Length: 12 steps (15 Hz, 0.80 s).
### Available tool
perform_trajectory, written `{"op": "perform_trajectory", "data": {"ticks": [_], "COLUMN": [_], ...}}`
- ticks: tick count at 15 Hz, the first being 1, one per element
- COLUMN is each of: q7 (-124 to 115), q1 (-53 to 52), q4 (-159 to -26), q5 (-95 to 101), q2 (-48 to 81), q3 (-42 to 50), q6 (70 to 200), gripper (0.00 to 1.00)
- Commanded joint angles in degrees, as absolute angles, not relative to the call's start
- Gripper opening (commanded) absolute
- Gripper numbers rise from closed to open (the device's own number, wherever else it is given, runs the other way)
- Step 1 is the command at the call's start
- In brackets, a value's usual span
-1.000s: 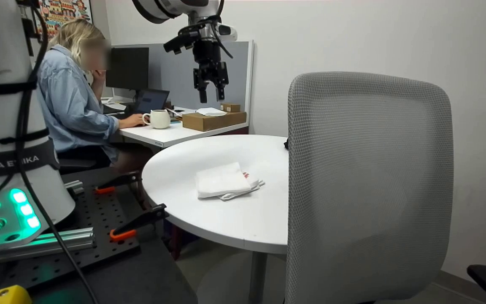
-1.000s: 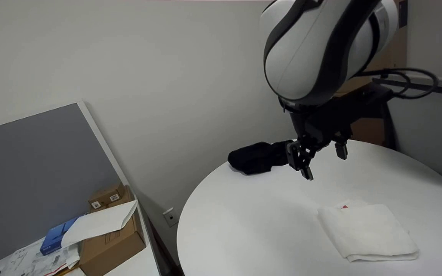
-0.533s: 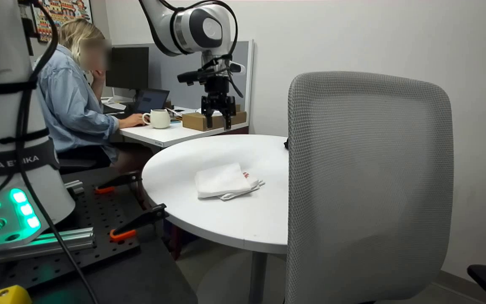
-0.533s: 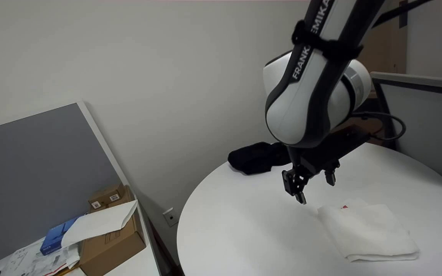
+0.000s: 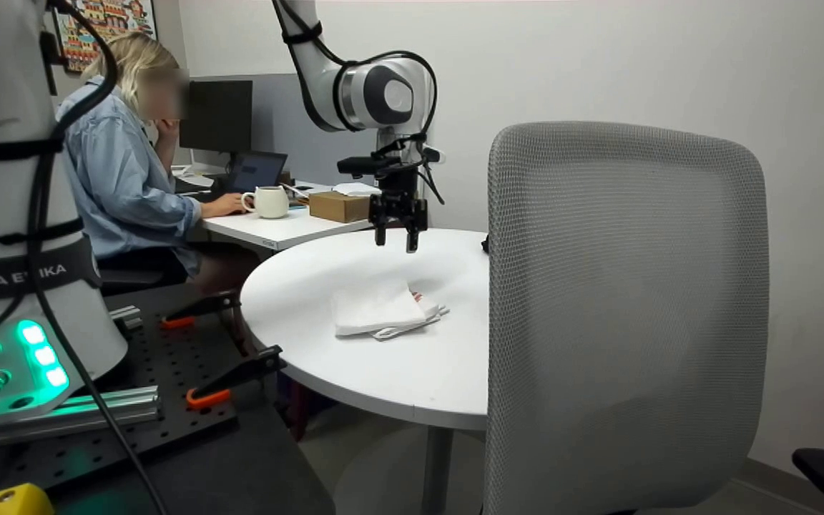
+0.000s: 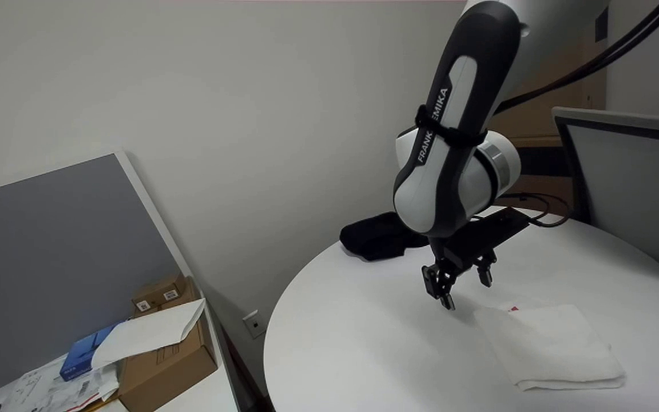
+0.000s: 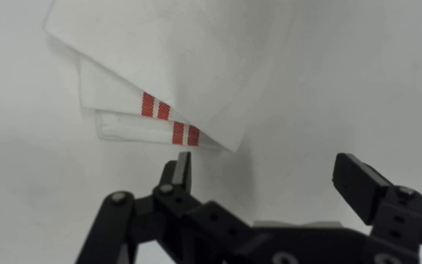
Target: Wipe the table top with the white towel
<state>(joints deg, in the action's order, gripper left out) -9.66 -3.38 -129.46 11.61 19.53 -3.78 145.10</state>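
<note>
The white towel (image 5: 376, 309) lies folded on the round bench (image 5: 398, 372), apart from the pincer (image 5: 396, 245), which hangs above with its fingers (image 7: 357, 185) set wide apart. In the wrist view one towel corner points toward the space between the fingers, and the rest spreads away to the upper edge; height over the towel cannot be judged there.

The wrist view cuts the towel off at that edge, and its right border is faint against the white bench. In an exterior view a black item (image 6: 378, 237), its kind uncertain, is partly covered by the arm (image 6: 447, 177). In an exterior view a grey chair (image 5: 626, 322) hides part of the bench and leaves only a sliver of that item showing.

Two pairs of red stripes (image 7: 147, 105) are plain in the wrist view; both exterior views give merely a small red mark. A seated person (image 5: 122, 164), face blurred, and a white mug (image 5: 271, 202) appear in an exterior view alone. A wall socket (image 6: 254, 324) appears in an exterior view alone
</note>
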Motion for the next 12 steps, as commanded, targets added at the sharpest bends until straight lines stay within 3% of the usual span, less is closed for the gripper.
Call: {"op": "perform_trajectory", "data": {"ticks": [1,12], "q7": [-6.21,-8.19], "q1": [-4.11,-4.94], "q4": [-128.69,-136.89], "q5": [9.03,10.50], "q2": [20.48,17.85], "q3": [-3.77,-0.72], "q6": [146.53,148.58], "gripper": [1.00,1.00]}}
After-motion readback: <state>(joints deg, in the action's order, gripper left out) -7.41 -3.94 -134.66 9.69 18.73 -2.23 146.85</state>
